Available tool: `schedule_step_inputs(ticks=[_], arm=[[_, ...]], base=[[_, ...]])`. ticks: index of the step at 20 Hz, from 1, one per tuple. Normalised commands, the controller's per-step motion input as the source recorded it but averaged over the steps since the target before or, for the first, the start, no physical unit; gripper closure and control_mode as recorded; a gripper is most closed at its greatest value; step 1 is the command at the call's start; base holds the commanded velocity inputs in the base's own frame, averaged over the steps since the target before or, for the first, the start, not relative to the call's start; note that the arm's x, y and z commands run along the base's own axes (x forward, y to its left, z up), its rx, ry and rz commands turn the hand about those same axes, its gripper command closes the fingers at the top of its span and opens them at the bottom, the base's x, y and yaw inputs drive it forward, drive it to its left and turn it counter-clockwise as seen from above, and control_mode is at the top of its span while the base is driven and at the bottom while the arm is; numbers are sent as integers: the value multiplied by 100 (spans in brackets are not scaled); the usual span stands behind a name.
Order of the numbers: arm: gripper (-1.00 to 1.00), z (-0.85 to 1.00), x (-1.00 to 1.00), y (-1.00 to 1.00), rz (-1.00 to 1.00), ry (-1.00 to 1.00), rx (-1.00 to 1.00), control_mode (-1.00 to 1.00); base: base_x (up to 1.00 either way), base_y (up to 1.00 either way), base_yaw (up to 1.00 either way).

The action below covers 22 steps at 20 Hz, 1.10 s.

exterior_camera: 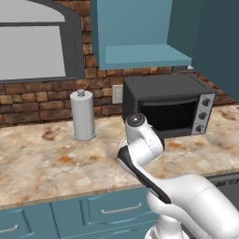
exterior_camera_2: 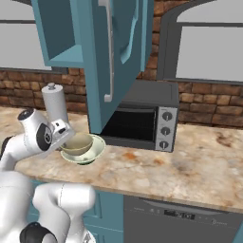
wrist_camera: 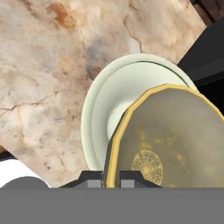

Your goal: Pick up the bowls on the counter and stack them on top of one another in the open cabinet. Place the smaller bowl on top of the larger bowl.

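We have the hand (wrist_camera: pixel 111 179) clamped on the rim of the smaller bowl (exterior_camera_2: pixel 77 143), its two fingers pinching the near edge of the olive-yellow wall, as the hand view shows. That bowl sits low over the larger bowl (exterior_camera_2: pixel 97 149), which rests on the tabletop (exterior_camera_2: pixel 190 166) just in front of the toaster oven (exterior_camera_2: pixel 142 118); whether the two bowls touch we cannot tell. The relation that matters to us is vertical: the cabinet (exterior_camera: pixel 140 51) with its pale blue shelf lies up above the oven (its door (exterior_camera_2: pixel 111 57) swung wide toward us), so the held bowl must rise well clear of the oven top. By our judgement the wider bowl ought to reach the shelf first. A grey canister (exterior_camera: pixel 83 115) stands off to the left.
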Motion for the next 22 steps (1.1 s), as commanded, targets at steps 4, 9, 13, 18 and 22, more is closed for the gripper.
schedule_step_inputs(ticks=[4,9,13,18,22], arm=[[100,-15,14,-3,2,2,0,-100],[100,-14,17,-2,1,3,0,-100],[100,-14,18,0,0,3,0,-100],[100,-13,14,0,0,2,0,-100],[100,-16,17,-1,0,0,0,-100]], base=[[0,0,0],[0,0,0],[0,0,0],[0,0,0],[0,0,0]])
